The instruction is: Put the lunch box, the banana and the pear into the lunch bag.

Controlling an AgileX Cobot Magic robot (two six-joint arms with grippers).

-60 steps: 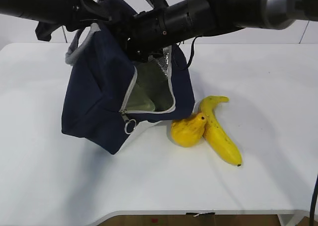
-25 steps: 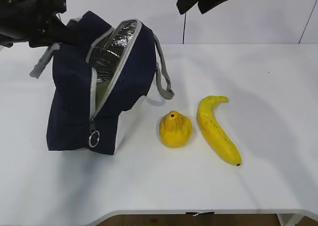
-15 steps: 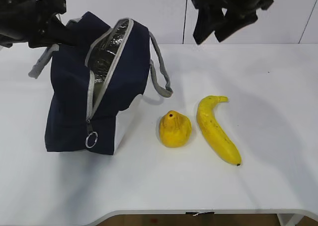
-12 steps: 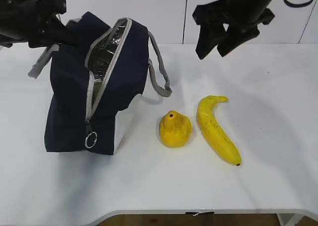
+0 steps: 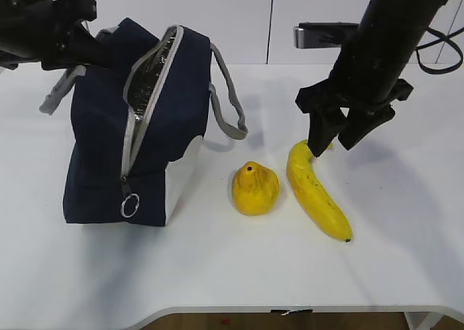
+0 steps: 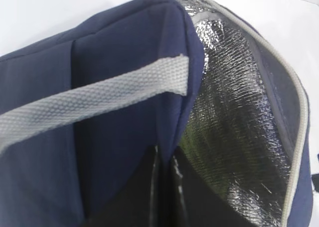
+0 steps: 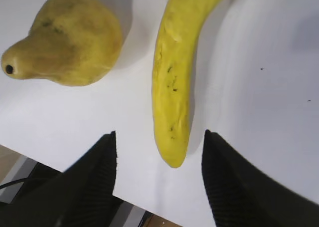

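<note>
Two fruits, banana (image 5: 316, 190) and pear (image 5: 255, 188), lay side by side on the white counter (image 5: 217, 272) just right of the lunch bag (image 5: 138, 127), which stood upright with its zipper mouth open; the lunch box wasn't visible now, probably already inside since green showed in the mouth earlier. Right tool (image 5: 335, 134) had dropped from high above within the last second to hover above the banana, jaws spread and nothing held, so banana pickup looked next. Left tool (image 6: 164, 187) was clenched on the bag's top edge, still holding it up as before.
</note>
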